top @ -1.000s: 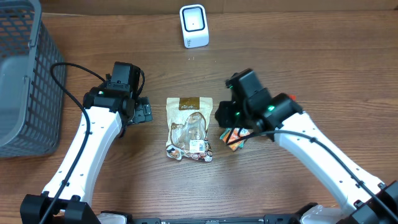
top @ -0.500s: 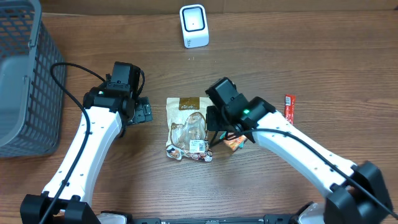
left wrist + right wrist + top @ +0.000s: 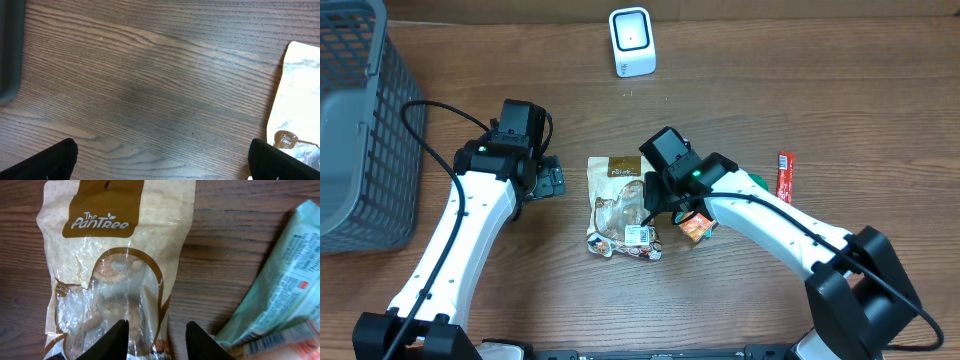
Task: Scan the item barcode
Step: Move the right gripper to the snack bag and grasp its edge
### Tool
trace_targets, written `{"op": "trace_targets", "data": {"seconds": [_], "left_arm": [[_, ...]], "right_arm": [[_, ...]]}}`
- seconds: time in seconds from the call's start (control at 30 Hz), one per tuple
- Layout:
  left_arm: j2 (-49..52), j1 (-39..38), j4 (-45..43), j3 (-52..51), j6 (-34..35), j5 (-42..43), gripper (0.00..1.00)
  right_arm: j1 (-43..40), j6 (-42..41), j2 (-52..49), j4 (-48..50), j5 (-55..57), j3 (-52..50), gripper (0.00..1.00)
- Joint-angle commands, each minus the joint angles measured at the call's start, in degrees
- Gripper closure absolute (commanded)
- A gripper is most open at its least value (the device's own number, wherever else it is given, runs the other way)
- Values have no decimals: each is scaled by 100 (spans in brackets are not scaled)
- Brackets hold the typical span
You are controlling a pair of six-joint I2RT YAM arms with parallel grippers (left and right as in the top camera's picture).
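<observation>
Snack pouch [image 3: 623, 205] lies flat mid-table between both arms. Its long axis runs from the scanner side to the near edge, brown header end toward the white barcode scanner [image 3: 631, 41], which is well apart at the far edge. Right gripper [image 3: 157, 335] hangs right over the pouch's right-hand edge, jaws part-way apart, nothing clamped, and the clear window and edge seam show in the gap. Left gripper [image 3: 167, 165] is fully spread and empty, over bare wood just beside the pouch's left edge. Right arm is nearer, so the pick looks like its job: straight down, pinch the edge. Header reads "The PanTree" in white. A small white sticker [image 3: 638, 233] at the near end is probably the barcode, too small to read. Green packet [image 3: 280, 295] shows print, not legible. Orange packet [image 3: 696, 227] and red bar [image 3: 785, 176] lie right of the pouch.
</observation>
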State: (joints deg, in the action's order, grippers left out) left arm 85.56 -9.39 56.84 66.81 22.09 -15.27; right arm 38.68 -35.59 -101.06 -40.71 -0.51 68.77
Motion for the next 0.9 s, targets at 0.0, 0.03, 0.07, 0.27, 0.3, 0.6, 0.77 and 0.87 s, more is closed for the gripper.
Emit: {"op": "trace_targets", "data": {"seconds": [0.0, 0.03, 0.07, 0.27, 0.3, 0.6, 0.77, 0.87], "left_arm": [[-50, -7, -9, 85, -4, -55, 0], [-50, -7, -9, 85, -4, -52, 0], [-50, -7, -9, 85, -4, -52, 0], [-50, -7, -9, 85, -4, -52, 0], [-50, -7, -9, 85, -4, -55, 0], [-50, -7, -9, 85, -4, -52, 0], [-50, -7, -9, 85, -4, -52, 0], [-50, -7, -11, 85, -4, -55, 0]], "right_arm": [[22, -2, -175, 44, -63, -31, 62], [22, -31, -210, 33, -63, -31, 61], [22, -83, -229, 9, -63, -31, 61], [39, -933, -262, -317, -168, -79, 62], [68, -1095, -262, -315, -302, -140, 62], [608, -1759, -262, 234, -713, -737, 62], [1088, -1768, -262, 813, -1488, -763, 62], [1419, -1757, -262, 1222, -1515, -763, 62]]}}
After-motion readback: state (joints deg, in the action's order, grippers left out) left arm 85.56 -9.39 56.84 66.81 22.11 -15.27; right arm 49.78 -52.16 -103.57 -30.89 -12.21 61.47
